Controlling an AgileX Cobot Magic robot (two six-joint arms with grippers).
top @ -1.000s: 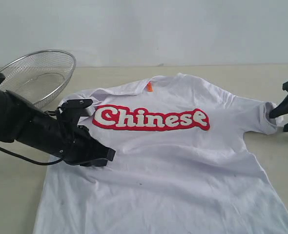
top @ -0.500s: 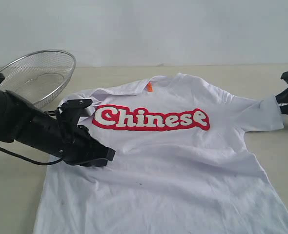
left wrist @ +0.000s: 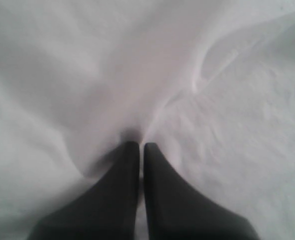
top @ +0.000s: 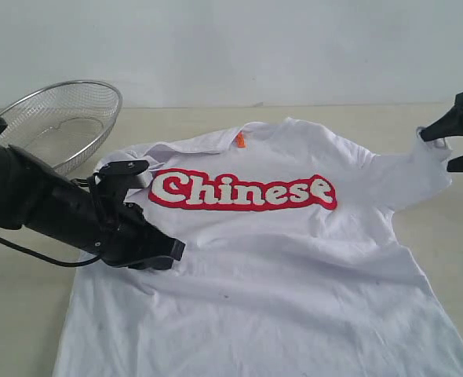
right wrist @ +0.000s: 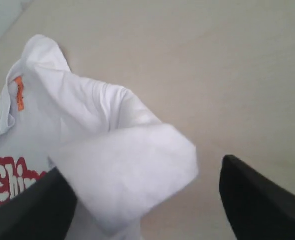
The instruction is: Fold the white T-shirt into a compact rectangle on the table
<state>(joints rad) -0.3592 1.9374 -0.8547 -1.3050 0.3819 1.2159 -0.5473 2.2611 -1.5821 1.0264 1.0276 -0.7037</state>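
**Right sleeve loose in spread jaws: drop risk**

Your white short-sleeved cotton T-shirt (top: pixel 278 267) lies face up across the middle of the pale beige matte table (top: pixel 20 330). The collar points to the far edge and the hem runs out of view at the near edge. No fold made yet, by my read.

Your right gripper (top: pixel 437 151) is released, jaws spread wide near the table's right edge. The right sleeve (top: pixel 416 177) is lifted off the table and only drapes against one finger (right wrist: pixel 27 210), with a clear gap to the other. Your left gripper (top: pixel 173 250) is clenched, low on the shirt's left side. Cloth puckers into its tips, so it looks to pinch a fold, though the wrist view is blurry.

Risks:
- The sleeve isn't clamped, so moving that arm likely drops it or lands it crooked.
- Clamping just the sleeve tip would probably bunch the shoulder on the fold-in.
- The left pinch looks small. A hard pull may slip off, or drag the whole shirt and skew the red lettering (top: pixel 243 191).

Around: the silver wire-mesh basket (top: pixel 59 126) sits toward the far left corner, just behind your left arm. A backward swing could knock it. The orange neck tag (top: pixel 239 140) sits at the collar and blocks nothing.
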